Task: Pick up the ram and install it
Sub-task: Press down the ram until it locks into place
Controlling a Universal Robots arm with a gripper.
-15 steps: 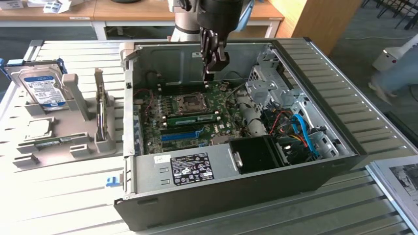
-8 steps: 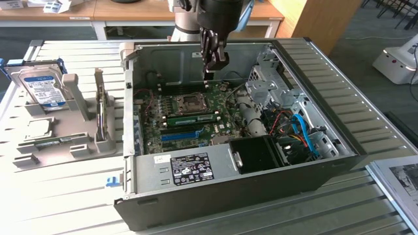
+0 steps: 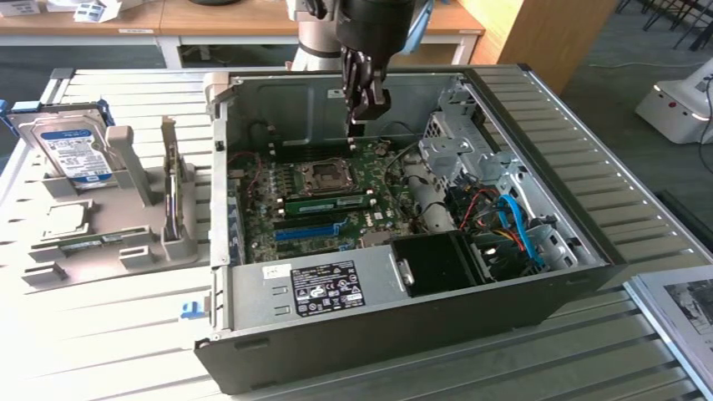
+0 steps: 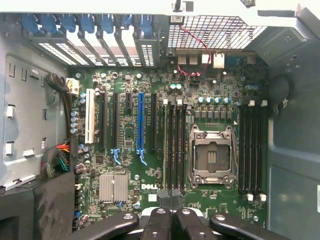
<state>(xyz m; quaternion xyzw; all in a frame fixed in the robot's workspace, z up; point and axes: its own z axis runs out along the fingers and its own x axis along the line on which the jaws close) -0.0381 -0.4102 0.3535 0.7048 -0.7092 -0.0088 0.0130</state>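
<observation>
gripper [image 3: 359, 117] shut, fingers pressed fully together, nothing visible between them; hanging over the open computer case [image 3: 557, 276], above the far part of the motherboard [image 3: 373, 221] and clear of it; seen from the wrist view looking straight down on the board's rows of slots.

ram [image 3: 329, 201] down on the motherboard, well apart from the gripper; a green stick lying along 1 slot just beside the processor socket [image 3: 324, 175], on the side toward the power supply [image 3: 323, 288]; cannot tell whether latched.

outside the case, at the exterior view's left, a grey holder [image 3: 145, 242] with several parts, among them a hard drive [image 3: 73, 150] standing upright and a square processor chip [image 3: 63, 219] lying flat.
</observation>
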